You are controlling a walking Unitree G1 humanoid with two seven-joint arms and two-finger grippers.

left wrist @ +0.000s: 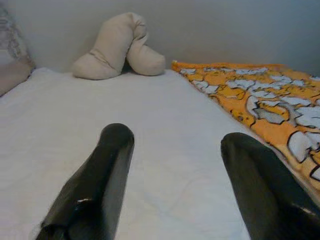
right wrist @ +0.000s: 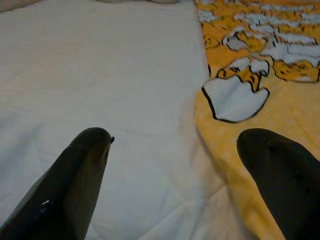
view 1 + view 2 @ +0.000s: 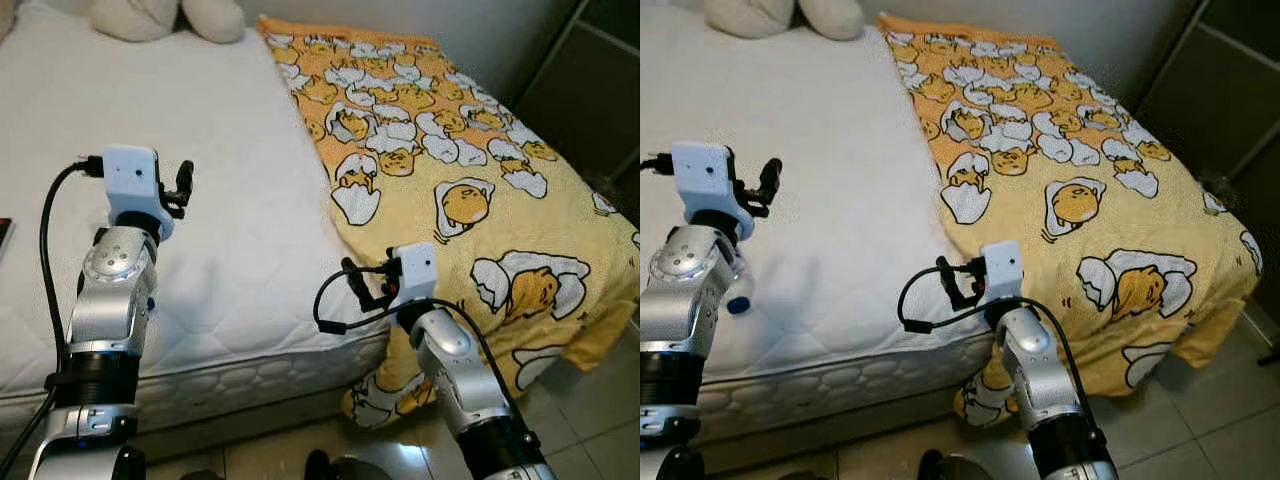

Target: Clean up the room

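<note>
A bed with a bare white mattress (image 3: 200, 150) stands before me. A yellow blanket (image 3: 450, 170) printed with egg characters covers its right half and hangs over the foot edge toward the floor. My left gripper (image 3: 183, 185) is raised over the left part of the mattress, open and holding nothing (image 1: 177, 137). My right gripper (image 3: 355, 285) is lower, near the foot edge where the blanket's border meets the white mattress; it is open and holds nothing (image 2: 178, 137).
A beige plush cushion (image 1: 120, 47) lies at the head of the bed against the wall. A small dark object (image 3: 3, 235) sits at the mattress's far left edge. Dark cabinet doors (image 3: 590, 90) stand right of the bed, above tiled floor (image 3: 590, 400).
</note>
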